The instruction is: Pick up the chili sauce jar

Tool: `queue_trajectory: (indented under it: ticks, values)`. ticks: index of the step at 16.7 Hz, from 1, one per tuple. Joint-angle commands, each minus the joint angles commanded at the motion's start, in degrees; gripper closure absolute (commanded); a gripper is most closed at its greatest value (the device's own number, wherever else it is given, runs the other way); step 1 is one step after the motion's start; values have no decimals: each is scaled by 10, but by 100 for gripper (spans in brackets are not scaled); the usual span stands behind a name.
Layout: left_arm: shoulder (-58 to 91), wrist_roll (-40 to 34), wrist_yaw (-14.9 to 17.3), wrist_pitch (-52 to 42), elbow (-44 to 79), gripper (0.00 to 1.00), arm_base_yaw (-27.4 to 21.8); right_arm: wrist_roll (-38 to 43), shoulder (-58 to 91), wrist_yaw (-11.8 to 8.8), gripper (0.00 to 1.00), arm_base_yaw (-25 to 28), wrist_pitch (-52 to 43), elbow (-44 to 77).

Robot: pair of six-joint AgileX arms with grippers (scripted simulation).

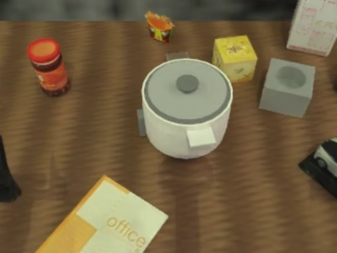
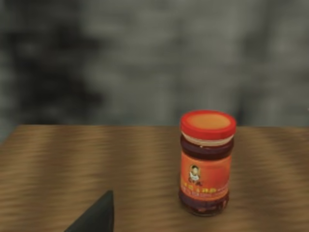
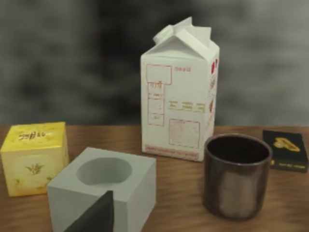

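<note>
The chili sauce jar (image 1: 48, 66) stands upright near the table's far left corner, with a red-orange lid, dark red contents and a red label with a pale emblem. It stands alone on the wood some way ahead in the left wrist view (image 2: 207, 163). My left gripper (image 1: 7, 179) is at the left edge, well short of the jar. One dark finger (image 2: 98, 216) shows off to the side, so the jaws stand open and empty. My right gripper (image 1: 324, 162) is parked at the right edge, open, with one finger (image 3: 99, 215) showing.
A white lidded pot (image 1: 186, 107) fills the table's middle. A crinkled orange snack packet (image 1: 159, 26), yellow box (image 1: 235, 57), grey hollowed block (image 1: 287, 86) and milk carton (image 1: 314, 25) line the back. An office booklet (image 1: 105, 221) lies at the front left. A brown cup (image 3: 236, 175) stands beside the carton.
</note>
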Motion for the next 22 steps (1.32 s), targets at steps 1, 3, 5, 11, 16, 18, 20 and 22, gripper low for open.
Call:
queue_trajectory:
  ticks: [1,3,5,11,16,18,20,22]
  values:
    - [0,0,0,0,0,0,0,0,0,0,0,0,0,0]
    - [5,1,0,-3,5,0,1,0,0,0,0,0,0,0]
    - [29,8,-1,-16,33,0,3,0,0,0,0,0,0,0]
    - [222,55,5,-126,235,0,8,0,0,0,0,0,0,0]
    - [485,115,20,-273,494,0,5,0,0,0,0,0,0,0]
    - [604,141,27,-339,610,0,4,0,0,0,0,0,0,0]
    - [727,167,34,-407,728,0,3,0,0,0,0,0,0,0]
    - [850,193,40,-474,847,0,2,0,0,0,0,0,0,0]
